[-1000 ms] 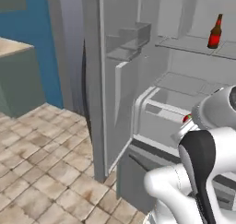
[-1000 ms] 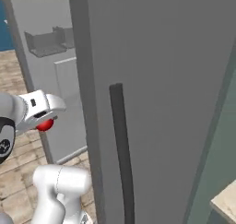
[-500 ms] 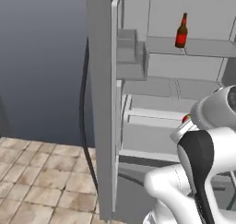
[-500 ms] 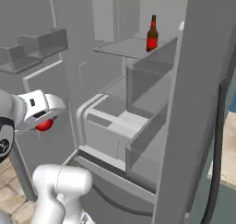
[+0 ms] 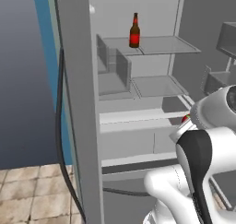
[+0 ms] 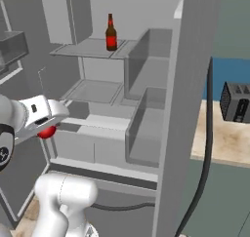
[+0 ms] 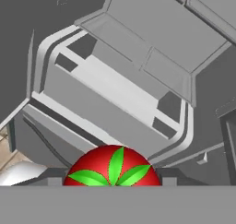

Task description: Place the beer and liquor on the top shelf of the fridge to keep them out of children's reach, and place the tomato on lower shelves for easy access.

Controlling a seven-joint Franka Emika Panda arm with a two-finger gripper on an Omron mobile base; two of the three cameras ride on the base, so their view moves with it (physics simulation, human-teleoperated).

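The fridge (image 6: 190,85) stands open in front of me. The beer (image 5: 134,31), a slim brown bottle with a red label, stands upright on the top shelf (image 5: 161,44); in the right base view the beer (image 6: 111,33) sits near the middle of the top shelf (image 6: 80,48). My gripper (image 6: 48,130) hovers low before the drawer front, below the lower shelves (image 6: 93,90), shut on the tomato (image 6: 46,132). In the hand view the tomato (image 7: 112,165) with its green stem sits close at the bottom. A red sliver of the tomato (image 5: 185,119) peeks past my arm. The liquor is out of view.
Door bins hang on the open door at the far right (image 5: 228,34) and at the far left (image 6: 12,43). Clear bins (image 6: 149,119) line the fridge's right inner side. A dark appliance (image 6: 237,102) sits on a counter at the right. Tiled floor (image 5: 32,195) lies at the lower left.
The whole picture has shifted as the base moved round the door, so the fridge interior now faces the cameras. The tomato stays in the gripper, which keeps its pose.
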